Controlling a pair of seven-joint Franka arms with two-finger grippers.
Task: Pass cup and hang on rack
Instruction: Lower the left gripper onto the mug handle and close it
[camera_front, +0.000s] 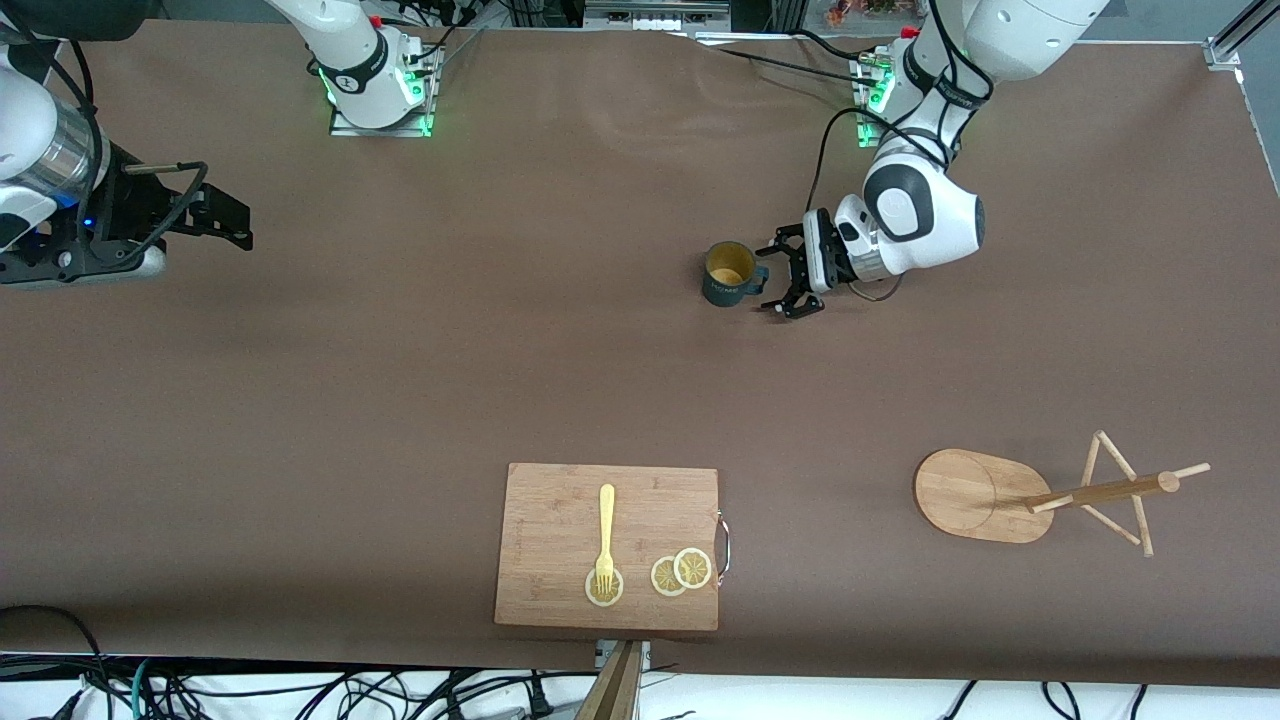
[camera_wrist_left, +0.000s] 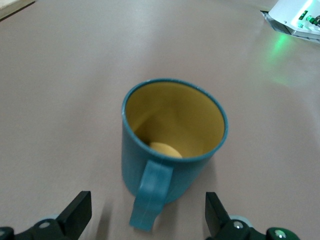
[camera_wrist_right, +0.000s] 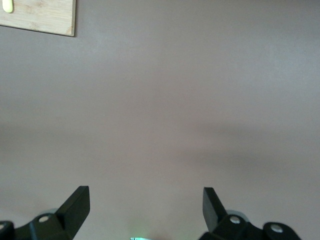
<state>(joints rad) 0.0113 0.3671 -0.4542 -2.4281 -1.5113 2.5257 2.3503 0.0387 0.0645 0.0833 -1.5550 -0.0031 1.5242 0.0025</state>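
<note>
The dark teal cup (camera_front: 728, 272) with a yellowish inside stands upright on the brown table, its loop handle toward my left gripper (camera_front: 782, 278). That gripper is open and low, right beside the cup. In the left wrist view the cup (camera_wrist_left: 172, 130) fills the middle. Its handle (camera_wrist_left: 150, 197) points into the gap of the gripper (camera_wrist_left: 147, 212), with neither finger touching it. The wooden rack (camera_front: 975, 495) stands nearer to the front camera, at the left arm's end. My right gripper (camera_front: 232, 220) is open and empty, waiting over bare table at the right arm's end (camera_wrist_right: 145, 205).
A bamboo cutting board (camera_front: 560, 510) near the front edge carries a yellow fork (camera_front: 606, 535) and lemon slices (camera_front: 682, 572). Its corner shows in the right wrist view (camera_wrist_right: 40, 15). Cables hang along the front edge.
</note>
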